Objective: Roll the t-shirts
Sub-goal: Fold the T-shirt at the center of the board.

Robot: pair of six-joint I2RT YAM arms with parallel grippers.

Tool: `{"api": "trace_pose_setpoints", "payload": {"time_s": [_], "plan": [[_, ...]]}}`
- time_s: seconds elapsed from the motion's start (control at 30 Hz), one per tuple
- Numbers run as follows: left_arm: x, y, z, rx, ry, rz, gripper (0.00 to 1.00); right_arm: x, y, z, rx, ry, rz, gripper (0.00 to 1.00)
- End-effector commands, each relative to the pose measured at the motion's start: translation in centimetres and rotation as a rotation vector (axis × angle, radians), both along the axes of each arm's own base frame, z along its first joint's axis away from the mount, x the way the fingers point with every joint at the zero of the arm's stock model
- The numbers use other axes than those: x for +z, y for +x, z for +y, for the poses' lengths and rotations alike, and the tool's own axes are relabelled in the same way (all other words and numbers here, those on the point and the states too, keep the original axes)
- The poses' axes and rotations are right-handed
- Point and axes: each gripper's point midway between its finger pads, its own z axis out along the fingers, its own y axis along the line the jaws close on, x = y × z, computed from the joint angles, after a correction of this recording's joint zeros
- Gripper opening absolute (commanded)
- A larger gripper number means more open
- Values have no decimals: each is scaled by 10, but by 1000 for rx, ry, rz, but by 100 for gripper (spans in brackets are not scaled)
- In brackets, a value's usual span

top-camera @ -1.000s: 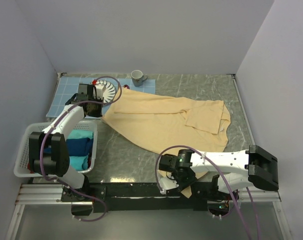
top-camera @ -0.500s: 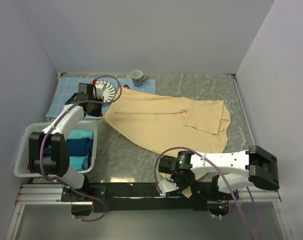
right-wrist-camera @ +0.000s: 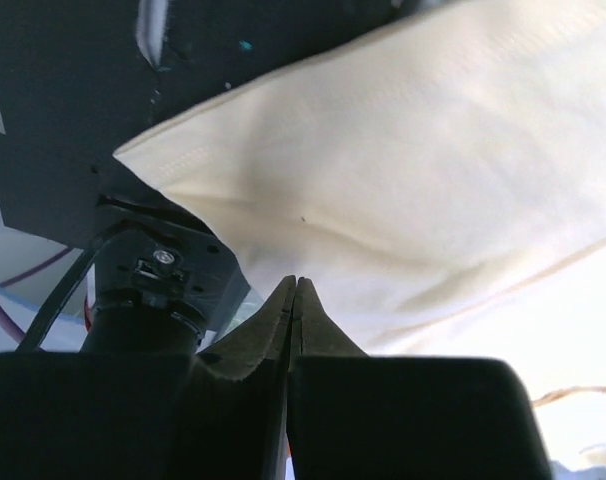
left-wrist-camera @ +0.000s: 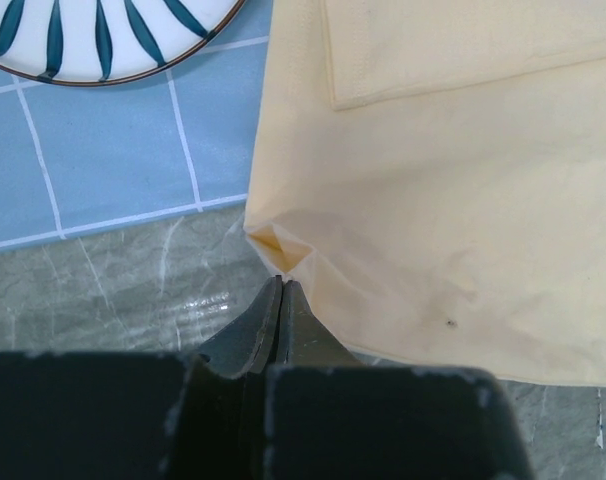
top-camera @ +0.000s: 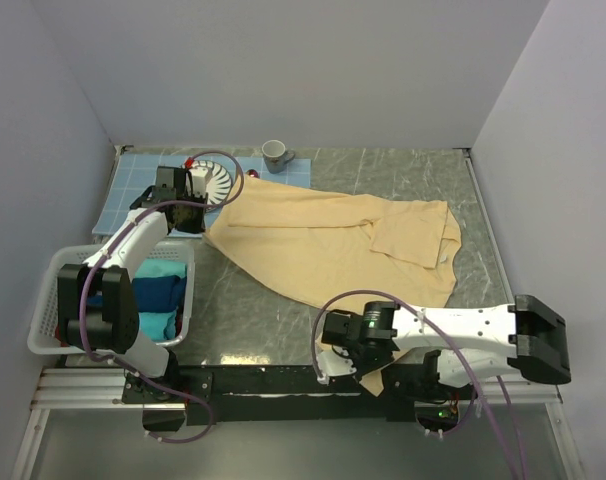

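Note:
A large pale yellow t-shirt (top-camera: 323,240) lies spread across the grey table, its near hem hanging over the front edge. My left gripper (top-camera: 190,218) is at its left corner. In the left wrist view the jaws (left-wrist-camera: 281,282) are shut, pinching a small fold of that corner (left-wrist-camera: 275,245). My right gripper (top-camera: 329,368) is at the front edge by the hanging hem. Its jaws (right-wrist-camera: 295,283) are shut, with the yellow cloth (right-wrist-camera: 433,150) lying beyond the tips. A teal t-shirt (top-camera: 161,270) and a navy t-shirt (top-camera: 163,293) lie in the basket.
A white basket (top-camera: 45,310) stands at the near left. On the light blue grid placemat (top-camera: 138,185) at the back left sits a striped plate (top-camera: 213,182), with a grey mug (top-camera: 275,153) behind it. Walls close in three sides.
My right gripper has closed from open by the shirt's near hem, and the right arm has shifted slightly right and down. The left arm has not moved.

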Motion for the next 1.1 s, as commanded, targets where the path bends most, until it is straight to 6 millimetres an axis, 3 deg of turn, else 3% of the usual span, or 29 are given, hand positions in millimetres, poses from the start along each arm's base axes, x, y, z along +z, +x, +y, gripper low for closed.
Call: {"api": "trace_pose_setpoints", "payload": {"time_s": [0.0,0.03,0.07,0.13,0.27,0.47,0.8,1.07], "plan": [[30,6,-8,-33,-36,-78,2,21,6,-4,-57,74,-60,0],[32,5,-8,-35,-40,-78,4,24,7,-7,-38,72,-64,0],[33,5,-9,-44,-42,-79,6,27,9,-5,-34,95,-79,24],[36,4,-8,-42,-35,-84,6,25,10,-2,17,115,-82,44],[35,4,-3,-33,-11,-92,6,10,8,-2,99,70,-43,47],[28,-7,2,-21,6,-97,6,7,1,-3,200,37,11,49],[43,-3,-1,-21,-11,-126,6,5,-17,-14,334,-41,123,49],[52,0,-3,-31,-22,-147,6,1,-22,-4,313,-69,135,50]]}}
